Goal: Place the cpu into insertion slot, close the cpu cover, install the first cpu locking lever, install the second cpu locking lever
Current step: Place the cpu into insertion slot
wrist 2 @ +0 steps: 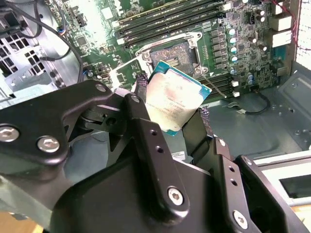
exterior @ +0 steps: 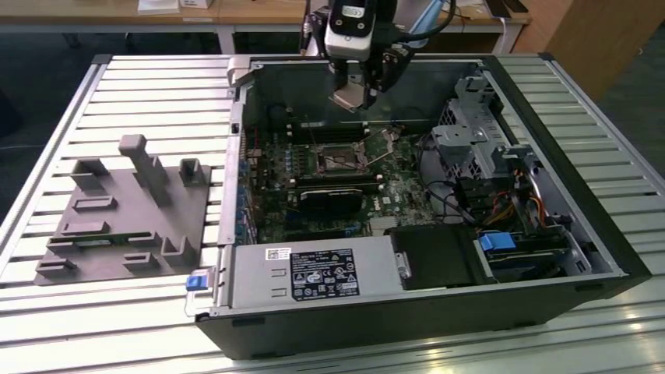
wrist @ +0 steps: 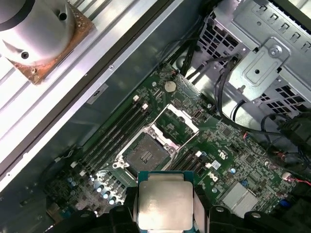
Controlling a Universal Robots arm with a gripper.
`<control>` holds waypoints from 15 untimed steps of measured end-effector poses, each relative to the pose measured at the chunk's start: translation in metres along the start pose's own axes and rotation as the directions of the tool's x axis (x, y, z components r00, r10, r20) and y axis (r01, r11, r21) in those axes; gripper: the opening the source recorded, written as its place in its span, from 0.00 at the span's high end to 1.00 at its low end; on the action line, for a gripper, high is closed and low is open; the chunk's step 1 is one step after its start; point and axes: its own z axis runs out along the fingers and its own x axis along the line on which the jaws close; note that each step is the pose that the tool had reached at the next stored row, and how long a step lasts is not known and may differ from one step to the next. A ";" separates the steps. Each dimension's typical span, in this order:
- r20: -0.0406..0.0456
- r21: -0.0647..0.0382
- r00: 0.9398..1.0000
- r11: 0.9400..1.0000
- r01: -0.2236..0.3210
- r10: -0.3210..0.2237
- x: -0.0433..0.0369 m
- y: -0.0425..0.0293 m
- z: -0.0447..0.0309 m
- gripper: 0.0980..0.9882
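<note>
Black-fingered tool (wrist 2: 171,108) clenches the small silvery-beige square cpu (wrist 2: 177,92) by two edges, tilted and well above the dark square insertion slot (wrist 2: 172,53) — lowered askew, I judge, it could miss the rim and bend contacts. In the first wrist view the thin grey metal cpu cover (wrist: 163,137) stands open beside the slot; the exterior view gives the tool's height over it.

Lab or workshop: ribbed aluminium worktable (exterior: 156,86), open black computer case (exterior: 416,323) mid-frame, grey fixture tray (exterior: 104,214) left, wooden desks (exterior: 260,12) along top edge.
</note>
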 end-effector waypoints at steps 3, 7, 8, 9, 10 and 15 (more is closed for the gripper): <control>0.002 0.000 1.000 1.000 -0.025 0.025 0.0000 0.0000 0.0004 0.50; 0.005 -0.001 0.998 0.998 -0.061 0.061 0.0000 -0.0001 0.0011 0.50; 0.006 -0.002 0.998 0.998 -0.070 0.070 0.0000 -0.0001 0.0013 0.50; 0.007 -0.002 0.997 0.997 -0.078 0.078 0.0000 -0.0001 0.0014 0.50; 0.008 -0.002 0.996 0.996 -0.087 0.087 0.0000 -0.0001 0.0016 0.50; 0.012 -0.003 0.991 0.991 -0.132 0.132 0.0000 -0.0002 0.0024 0.50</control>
